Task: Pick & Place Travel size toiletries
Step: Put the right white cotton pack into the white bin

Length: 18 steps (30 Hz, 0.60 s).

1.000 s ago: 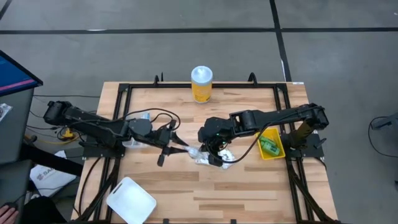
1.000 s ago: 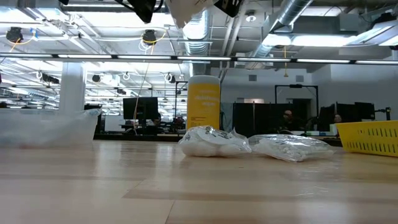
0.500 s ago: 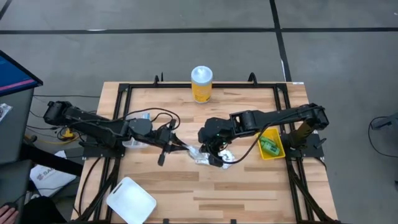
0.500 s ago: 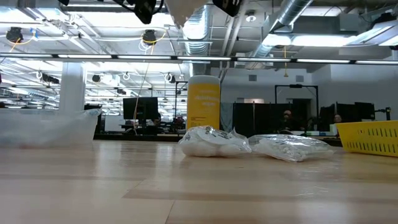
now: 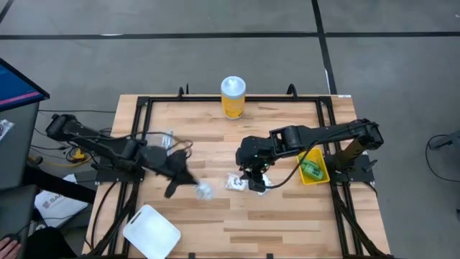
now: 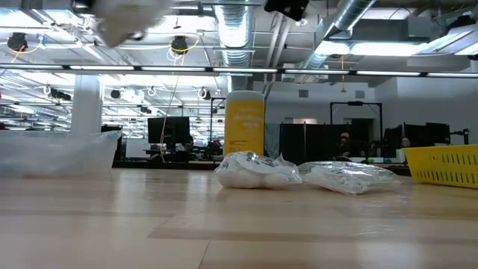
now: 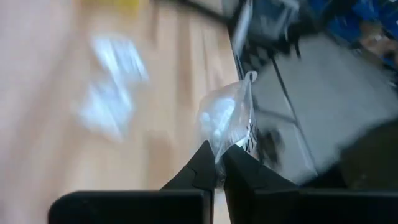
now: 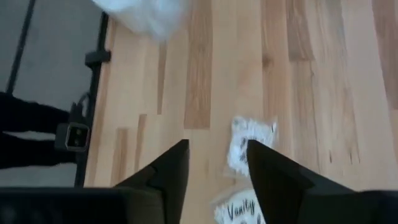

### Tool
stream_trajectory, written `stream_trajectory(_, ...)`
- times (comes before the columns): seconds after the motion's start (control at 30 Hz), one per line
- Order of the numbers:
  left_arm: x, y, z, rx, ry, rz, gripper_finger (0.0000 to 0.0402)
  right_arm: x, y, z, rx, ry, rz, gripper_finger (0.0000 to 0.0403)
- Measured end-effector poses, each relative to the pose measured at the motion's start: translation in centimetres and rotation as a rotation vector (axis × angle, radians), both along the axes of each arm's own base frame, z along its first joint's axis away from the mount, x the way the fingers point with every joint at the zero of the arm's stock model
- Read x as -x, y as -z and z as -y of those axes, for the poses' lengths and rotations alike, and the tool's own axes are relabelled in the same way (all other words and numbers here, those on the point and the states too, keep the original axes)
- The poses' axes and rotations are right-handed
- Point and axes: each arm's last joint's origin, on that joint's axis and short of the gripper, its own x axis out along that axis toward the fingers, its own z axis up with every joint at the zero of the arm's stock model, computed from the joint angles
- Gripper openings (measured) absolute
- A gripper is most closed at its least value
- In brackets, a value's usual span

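My left gripper (image 5: pixel 188 185) is shut on a small crinkly white packet (image 5: pixel 204 191), held high above the table left of centre; the low view shows it blurred (image 6: pixel 131 19) near the top. My right gripper (image 5: pixel 251 175) stands open over two more white packets (image 5: pixel 236 182) (image 5: pixel 259 185), which lie flat on the table. In the right wrist view a printed packet (image 8: pixel 249 140) shows between its spread fingers, well below them. A yellow bin (image 5: pixel 313 167) with small green pieces stands at the right. My left gripper pinches an edge of the packet (image 7: pixel 221 144) between its two shut fingertips. The packet (image 7: pixel 227 118) sticks out beyond the fingertips, lifted clear of the table.
A tall yellow jar with a white lid (image 5: pixel 233 96) stands at the far edge, centre. A clear container (image 6: pixel 56 153) sits by the left arm, and a flat white square piece (image 5: pixel 151 232) lies at the near left. Bare wood shows along the near side.
My left gripper has shut on the packet that my right gripper was holding up. My right gripper has opened and let it go. My left gripper has then swung fast toward the table's left and near edge, carrying the packet clear of the table.
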Motion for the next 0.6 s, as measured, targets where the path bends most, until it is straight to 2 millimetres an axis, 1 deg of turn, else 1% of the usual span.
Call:
stream_trajectory(0.17, 3.3, 0.9, 3.3, 0.221, 0.064, -0.290, 0.0005, 0.5, 0.3, -0.3, -0.004, 0.011, -0.058, 0.0177)
stream_trajectory(0.3, 5.7, 1.1, 6.1, 0.340, 0.129, -0.434, 0.0004, 0.5, 0.3, -0.3, -0.006, 0.013, -0.058, 0.0183)
stream_trajectory(0.37, 6.6, 1.4, 7.2, 0.357, 0.129, -0.485, 0.0004, 0.5, 0.3, -0.3, -0.006, 0.013, -0.057, 0.0183)
stream_trajectory(0.47, 7.7, 2.2, 8.4, 0.337, 0.095, -0.556, 0.0004, 0.5, 0.2, -0.2, -0.007, 0.015, -0.052, 0.0179)
stream_trajectory(0.6, 8.3, 3.7, 9.6, 0.262, 0.078, -0.650, 0.0004, 0.4, 0.2, -0.2, -0.007, 0.015, -0.050, 0.0171)
